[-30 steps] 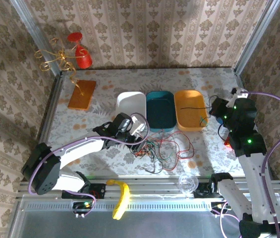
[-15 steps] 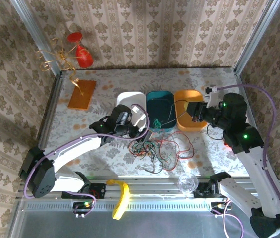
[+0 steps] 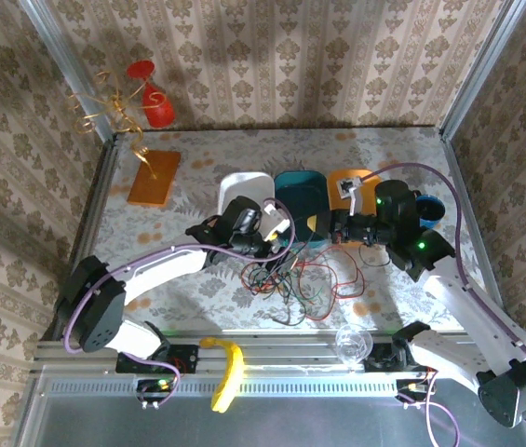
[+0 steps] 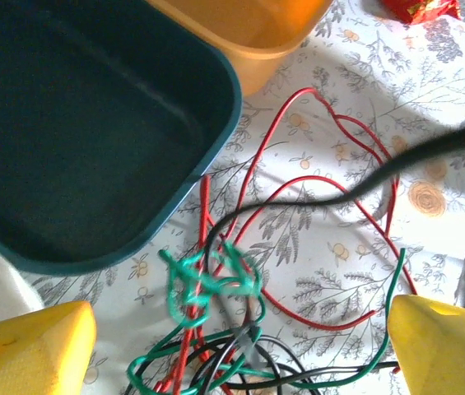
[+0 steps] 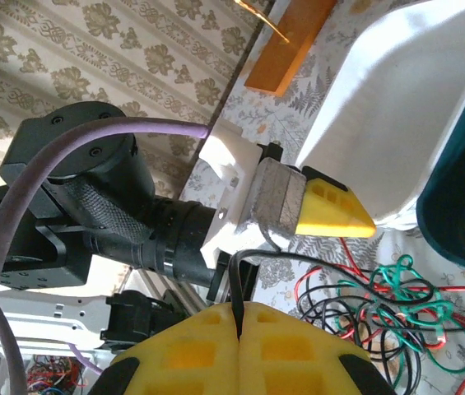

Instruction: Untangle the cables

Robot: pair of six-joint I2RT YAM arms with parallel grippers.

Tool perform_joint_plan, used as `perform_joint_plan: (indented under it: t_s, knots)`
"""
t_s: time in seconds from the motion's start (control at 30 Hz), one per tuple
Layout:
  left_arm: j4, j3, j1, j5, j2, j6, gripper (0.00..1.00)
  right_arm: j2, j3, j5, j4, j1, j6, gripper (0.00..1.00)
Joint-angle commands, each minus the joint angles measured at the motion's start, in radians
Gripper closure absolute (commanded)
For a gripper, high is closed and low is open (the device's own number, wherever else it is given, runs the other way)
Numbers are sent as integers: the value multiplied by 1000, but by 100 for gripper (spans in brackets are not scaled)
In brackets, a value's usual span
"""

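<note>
Red, green + black cables [image 3: 292,279] sit in 1 tangle on the floral table [image 3: 197,168], just on the near side of the teal tray [image 3: 290,180] and orange tray [image 3: 344,177]. The white tray [image 3: 242,184] is to their left.

Left gripper [image 3: 279,238] is over the tangle's far-left edge, jaws wide, nothing btwn them. In the left wrist view, both yellow fingertips [image 4: 26,346] flank a green knot [image 4: 207,280]. Can't tell if they touch the wires.

Right gripper [image 5: 239,317] reaches in from the right, fingers pressed together w/ 1 black cable [image 5: 238,288] pinched in the seam. That cable runs across the left wrist view from tangle to right edge, out of focus.
</note>
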Motion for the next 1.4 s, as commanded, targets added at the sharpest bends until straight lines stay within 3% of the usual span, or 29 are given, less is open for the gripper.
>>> perform_joint_plan:
  t_s: [0.0, 0.1, 0.43, 0.6, 0.77, 0.93, 1.23, 1.37]
  knots:
    - [13, 37, -5, 42, 30, 39, 8, 11, -12, -30, 91, 5, 38, 96]
    - [15, 38, -3, 24, 56, 44, 15, 16, -10, -34, 96, 9, 40, 97]
    - [59, -4, 32, 6, 58, 3, 84, -11, 33, -7, 13, 9, -19, 97]
    - [39, -14, 36, 0, 32, 0, 100, -29, 33, 91, -36, 3, -47, 98]
    - [40, -32, 37, -5, -3, -24, 100, -64, 5, 298, -77, -30, -34, 99]
    - [38, -48, 45, -1, -59, -42, 100, -101, -19, 642, -214, -89, 17, 100]
    - [56, -83, 93, 35, -136, -108, 100, -177, -63, 906, -351, -179, 116, 100]
    - [69, -110, 123, 53, -177, -137, 100, -197, -60, 947, -378, -206, 124, 100]
